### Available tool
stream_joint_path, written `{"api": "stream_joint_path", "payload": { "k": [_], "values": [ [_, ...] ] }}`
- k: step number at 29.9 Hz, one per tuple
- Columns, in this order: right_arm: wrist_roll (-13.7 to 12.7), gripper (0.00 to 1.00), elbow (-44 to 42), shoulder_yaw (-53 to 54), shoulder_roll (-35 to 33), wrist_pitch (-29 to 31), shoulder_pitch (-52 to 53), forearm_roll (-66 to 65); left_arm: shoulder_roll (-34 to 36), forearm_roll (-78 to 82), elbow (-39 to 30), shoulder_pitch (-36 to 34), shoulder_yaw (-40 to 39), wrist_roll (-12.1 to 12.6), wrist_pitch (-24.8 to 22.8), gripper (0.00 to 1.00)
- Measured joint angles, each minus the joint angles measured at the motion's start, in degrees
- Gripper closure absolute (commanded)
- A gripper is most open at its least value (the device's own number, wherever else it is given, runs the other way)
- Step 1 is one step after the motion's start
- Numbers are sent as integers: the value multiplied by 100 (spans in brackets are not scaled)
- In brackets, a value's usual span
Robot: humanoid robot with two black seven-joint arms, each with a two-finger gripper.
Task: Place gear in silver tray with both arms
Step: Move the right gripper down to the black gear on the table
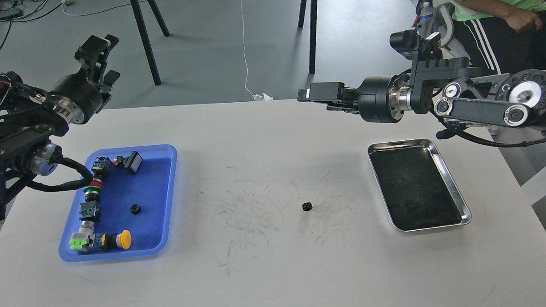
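Note:
A small black gear (307, 206) lies on the white table near its middle, left of the silver tray (466, 217). The tray has a shiny rim and a dark scuffed floor, and nothing lies in it. My left gripper (101, 59) is raised above the table's far left corner with its fingers apart and empty, far from the gear. My right gripper (314, 101) reaches left above the table's far edge, well above and behind the gear. I see it nearly side-on, with its fingers wide apart and empty.
A blue plastic tray (167, 193) at the left holds several push-button and switch parts and a second small black gear (135, 208). A person in a green shirt (499, 0) sits at the far right. Dark stand legs (144, 40) rise behind the table.

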Motion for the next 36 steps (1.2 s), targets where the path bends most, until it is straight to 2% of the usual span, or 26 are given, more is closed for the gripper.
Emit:
{"api": "stream_joint_path", "payload": {
  "k": [3,11,22,36],
  "values": [
    [149,2,55,-44,-1,147,168,-1006,116,-37,26,-11,-14,0,-225,2],
    [402,2,90,-70,71,416,378,-2626,121,-42,140,-3,-12,0,-171,2],
    [433,3,64,-454,1097,454,579,-4301,128,-37,146,8,-12,0,-144,2],
    [430,6,-365,-990,2023,380,323,-4790,112,-155,145,85,-148,0,-205,2]
  ]
}}
